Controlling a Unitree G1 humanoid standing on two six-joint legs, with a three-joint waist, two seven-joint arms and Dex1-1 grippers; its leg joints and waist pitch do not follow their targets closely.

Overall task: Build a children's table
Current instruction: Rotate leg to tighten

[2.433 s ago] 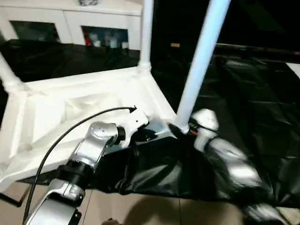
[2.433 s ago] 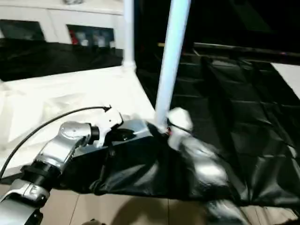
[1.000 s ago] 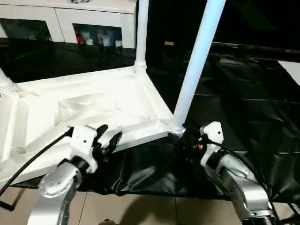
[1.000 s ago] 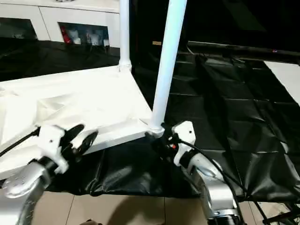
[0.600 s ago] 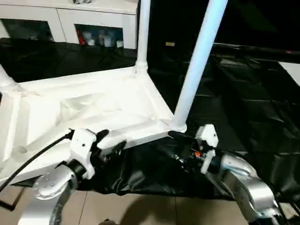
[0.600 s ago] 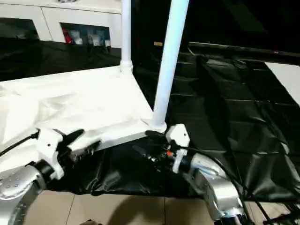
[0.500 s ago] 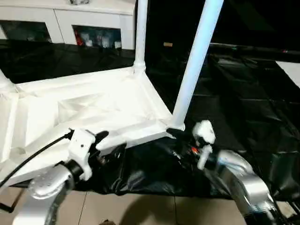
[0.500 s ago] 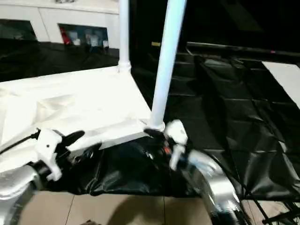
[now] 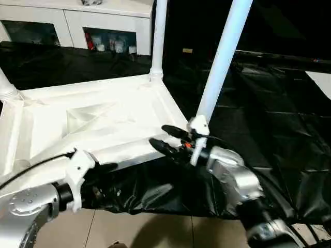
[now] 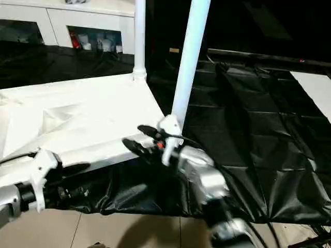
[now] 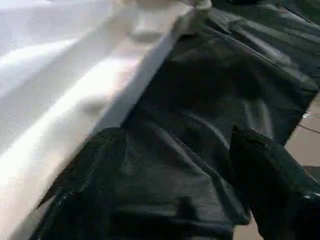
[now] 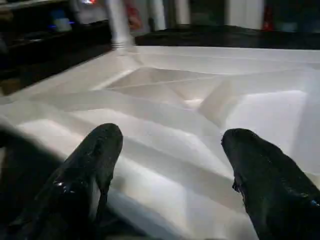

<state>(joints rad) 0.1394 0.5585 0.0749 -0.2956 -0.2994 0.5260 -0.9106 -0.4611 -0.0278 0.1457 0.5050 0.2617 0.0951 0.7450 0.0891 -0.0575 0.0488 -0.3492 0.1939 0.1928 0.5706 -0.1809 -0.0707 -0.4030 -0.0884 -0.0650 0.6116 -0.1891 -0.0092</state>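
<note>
1. Black sheeting covers the work table [image 9: 269, 119]; white cabinets [image 9: 77, 23] stand behind.
2. The children's table [image 9: 93, 119] lies upside down at the work table's near edge, legs up.
3. The right gripper [image 9: 166, 138] hangs spread over its near rim; the left gripper [image 11: 170, 150] gapes empty beside that rim.
4. It looks light, stiff and slippery; I would grip the ribbed rim.

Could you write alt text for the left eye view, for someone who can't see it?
A white table lies upside down on a black-covered worktable, legs pointing up. The robot's right claw is open over the table's near edge beside the nearest leg; its left claw sits lower, by that edge.
</note>
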